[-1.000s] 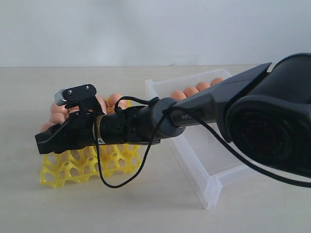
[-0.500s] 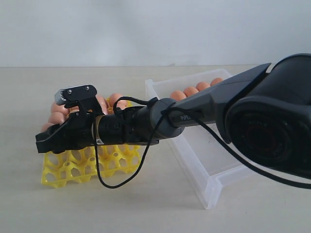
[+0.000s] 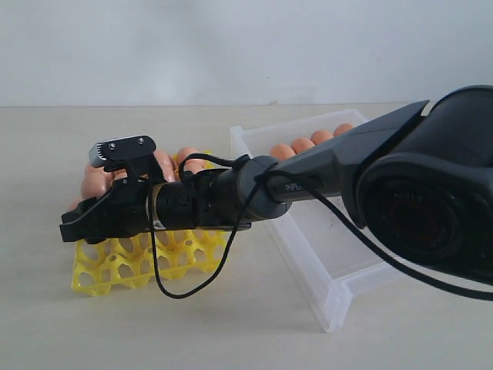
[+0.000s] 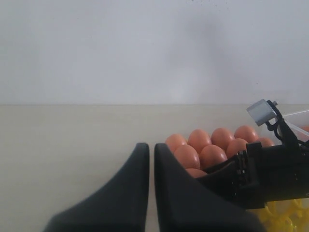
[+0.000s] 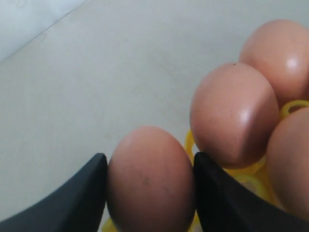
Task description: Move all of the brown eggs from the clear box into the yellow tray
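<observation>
"So, what is the right gripper [image 5: 148,159] doing?" the desk is asking.

"It is clamping one egg [image 5: 149,191] between its jaws, with a finger [image 5: 89,195] pressing on each side," I am answering. "The arm is reaching across the middle and I am holding the egg at the left edge of the tray [image 3: 115,268], as the exterior view shows it. I cannot tell whether the egg is touching a cup."

"Where are the other eggs sitting?"

"Several eggs [image 3: 96,183] are standing in the far rows of the tray, just beside the one I am gripping. Through the right wrist camera I am seeing three of them crowding close, with yellow plastic showing between. Another row is lying along the far wall of the box [image 3: 323,266], which is resting on the tabletop [image 3: 231,335] just right of the tray."

"And the left gripper?"

"My left gripper [image 4: 150,147] is hanging apart from the tray, with its jaws pressed together and nothing between them. It is pointing across the tabletop, and its camera is catching the right arm crossing in front of the egg cluster. A black cable [image 3: 192,287] is looping down from that arm, in front of the tray."
</observation>
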Available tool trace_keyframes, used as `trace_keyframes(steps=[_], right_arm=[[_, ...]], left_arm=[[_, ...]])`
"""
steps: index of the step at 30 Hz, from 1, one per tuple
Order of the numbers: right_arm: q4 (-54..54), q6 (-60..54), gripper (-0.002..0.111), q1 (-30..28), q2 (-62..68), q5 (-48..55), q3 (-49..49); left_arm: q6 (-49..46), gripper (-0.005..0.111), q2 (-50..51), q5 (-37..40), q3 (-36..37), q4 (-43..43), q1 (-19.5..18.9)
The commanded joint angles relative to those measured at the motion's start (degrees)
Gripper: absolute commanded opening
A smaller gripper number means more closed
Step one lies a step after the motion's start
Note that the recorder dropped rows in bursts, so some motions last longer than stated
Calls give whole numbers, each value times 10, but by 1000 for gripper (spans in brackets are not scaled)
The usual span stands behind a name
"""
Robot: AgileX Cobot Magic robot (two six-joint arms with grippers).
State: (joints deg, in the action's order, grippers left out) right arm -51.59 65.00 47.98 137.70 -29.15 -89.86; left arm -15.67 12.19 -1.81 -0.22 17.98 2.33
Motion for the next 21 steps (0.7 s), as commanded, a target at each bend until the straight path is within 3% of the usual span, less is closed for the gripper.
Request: trace_keyframes(steps=[1, 6, 8, 9, 10, 12, 21], right_arm=[[4, 0, 50, 0, -2, 12, 0], [13, 0, 50, 0, -2, 12, 0], [22, 0, 45, 0, -2, 12, 0], [25, 0, 38, 0, -2, 12, 0], [29, 0, 20, 0, -2, 12, 0], [33, 0, 0, 0, -2, 12, 0], [31, -57, 0, 0, -27, -12, 0]], left_arm=[[-3, 4, 2, -8, 2, 3, 4], [-3, 4, 2, -8, 2, 3, 4], [-3, 4, 2, -8, 2, 3, 4], [-3, 4, 2, -8, 2, 3, 4], [-3, 4, 2, -8, 2, 3, 4], [-3, 4, 2, -8, 2, 3, 4], [-3, 4, 2, -8, 2, 3, 4]])
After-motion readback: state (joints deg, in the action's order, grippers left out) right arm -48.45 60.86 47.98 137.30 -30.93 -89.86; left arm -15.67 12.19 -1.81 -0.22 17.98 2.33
